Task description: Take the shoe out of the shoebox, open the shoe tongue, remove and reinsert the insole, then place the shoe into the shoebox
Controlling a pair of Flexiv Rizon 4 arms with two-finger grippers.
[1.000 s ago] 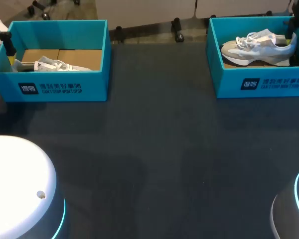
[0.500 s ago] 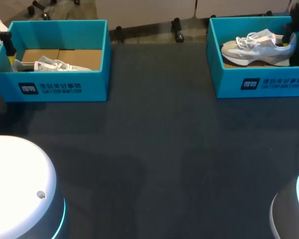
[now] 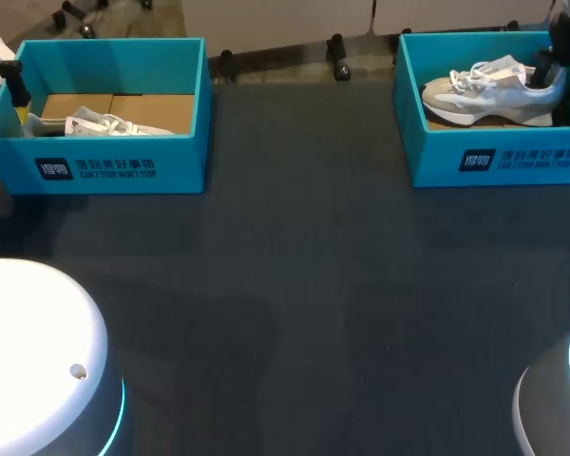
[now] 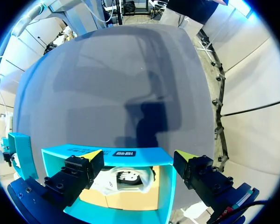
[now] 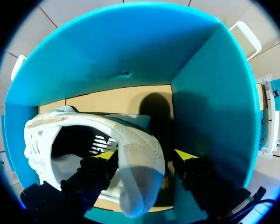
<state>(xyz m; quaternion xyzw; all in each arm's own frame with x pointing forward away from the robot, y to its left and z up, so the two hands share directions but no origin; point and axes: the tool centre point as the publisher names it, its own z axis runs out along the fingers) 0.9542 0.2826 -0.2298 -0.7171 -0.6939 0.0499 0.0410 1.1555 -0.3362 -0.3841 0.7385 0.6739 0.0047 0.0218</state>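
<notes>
Right fingers (image 3: 548,68), head view: dark, at the upper right of the frame, down inside the right box (image 3: 499,161) at the heel end of the right shoe (image 3: 489,90); their spread cannot be judged from this view. The pale grey-and-white shoe stands upright on its sole, toe toward the frame's middle, laces up. Left fingers (image 3: 16,87) show at the upper left edge, at the outer end of the left box (image 3: 104,166). The left shoe (image 3: 95,123) lies low in that box on tan card, partly hidden by the front wall. Both teal boxes are lidless and sit well apart along the far side of the dark bench (image 3: 294,285).

Left wrist view: left fingers (image 4: 91,156) are spread wide and hold nothing, their yellow tips above a long wall of the left box (image 4: 151,157). The left shoe (image 4: 123,179) lies in the box under and between them, touching neither.

Right wrist view: right fingers (image 5: 97,173) straddle the heel of the right shoe (image 5: 140,154), one inside the collar, the other outside the heel, beside the end wall of the right box (image 5: 210,93). A dark gap separates the outer finger from the heel, so the fingers are parted, not clamped on the shoe. The shoe rests on the tan floor of the box, its opening ahead of the fingers.
</notes>
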